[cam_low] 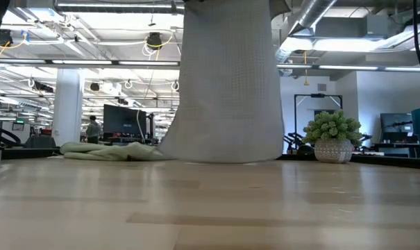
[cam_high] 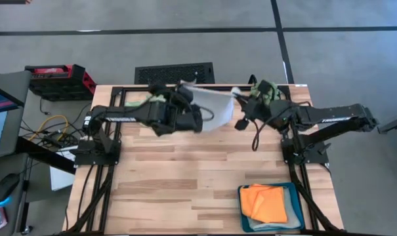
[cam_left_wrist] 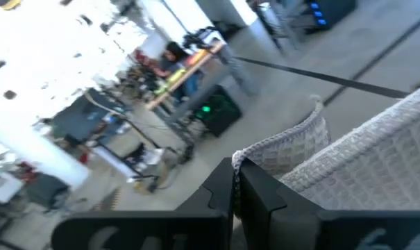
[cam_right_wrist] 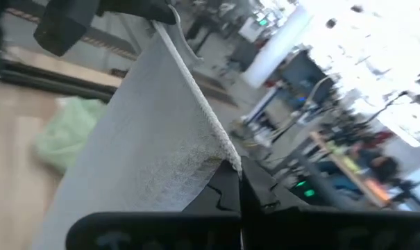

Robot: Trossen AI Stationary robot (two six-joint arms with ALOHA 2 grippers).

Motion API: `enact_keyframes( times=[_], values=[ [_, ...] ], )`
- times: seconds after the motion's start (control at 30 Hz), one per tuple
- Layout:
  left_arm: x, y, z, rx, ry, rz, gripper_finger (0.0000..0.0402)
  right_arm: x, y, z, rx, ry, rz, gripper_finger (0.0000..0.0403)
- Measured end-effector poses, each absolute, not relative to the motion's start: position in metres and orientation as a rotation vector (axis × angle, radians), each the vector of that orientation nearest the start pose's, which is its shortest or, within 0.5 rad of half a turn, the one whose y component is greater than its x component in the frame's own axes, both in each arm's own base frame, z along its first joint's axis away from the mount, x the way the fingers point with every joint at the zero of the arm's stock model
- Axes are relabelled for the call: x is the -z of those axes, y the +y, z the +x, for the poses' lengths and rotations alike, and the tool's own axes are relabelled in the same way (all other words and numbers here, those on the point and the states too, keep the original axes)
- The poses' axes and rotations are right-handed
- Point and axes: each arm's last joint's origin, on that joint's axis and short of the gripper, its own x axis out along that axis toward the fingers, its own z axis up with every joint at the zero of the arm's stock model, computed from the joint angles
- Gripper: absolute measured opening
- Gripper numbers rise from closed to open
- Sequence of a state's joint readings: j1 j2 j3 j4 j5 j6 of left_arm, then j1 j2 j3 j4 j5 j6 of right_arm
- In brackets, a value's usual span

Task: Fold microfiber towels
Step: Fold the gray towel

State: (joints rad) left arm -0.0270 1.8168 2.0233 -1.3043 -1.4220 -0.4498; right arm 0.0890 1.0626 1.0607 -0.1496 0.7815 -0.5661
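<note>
The left gripper is closed on one top corner of the pale blue-grey towel, its two dark fingers pressed together with the woven edge pinched between them. The right gripper is likewise clamped on the opposite top corner of the same cloth, with the hem running up from its tips toward the other arm. Both grippers sit raised over the far middle of the table, the left one just left of centre and the right one just right of it, so the towel is stretched between them and hangs down as a flat sheet. In the low view this sheet fills the centre of the picture and its lower edge reaches the wooden surface. On the far left of the table, behind the left arm, the light green towel lies crumpled and flat. At the far right stands the spiky green ball plant in its pale pot. At the near right corner the teal tray holds the folded orange towel, which lies on top of another pale cloth whose edge shows beneath it.
</note>
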Motion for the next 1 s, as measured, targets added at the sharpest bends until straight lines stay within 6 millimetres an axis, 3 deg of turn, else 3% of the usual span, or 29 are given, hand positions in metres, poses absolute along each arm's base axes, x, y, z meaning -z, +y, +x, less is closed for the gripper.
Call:
enact_keyframes(
  times=[0.13, 0.37, 0.63, 1.0],
  values=[
    [-0.420, 0.027, 0.350, -1.358, 0.595, 0.448, 0.0000, -0.382, -0.009, 0.226, 0.682, 0.344, -0.642, 0.0006],
    [-0.409, 0.011, 0.343, -1.149, 0.742, 0.381, 0.0000, -0.364, 0.004, 0.223, 0.602, 0.454, -0.579, 0.0006],
    [-0.368, -0.015, 0.334, -1.072, 0.885, 0.210, 0.0000, -0.331, 0.034, 0.232, 0.386, 0.602, -0.440, 0.0007],
    [-0.307, -0.071, 0.324, -0.979, 0.981, 0.099, 0.0000, -0.283, 0.086, 0.251, 0.265, 0.773, -0.402, 0.0007]
  ],
)
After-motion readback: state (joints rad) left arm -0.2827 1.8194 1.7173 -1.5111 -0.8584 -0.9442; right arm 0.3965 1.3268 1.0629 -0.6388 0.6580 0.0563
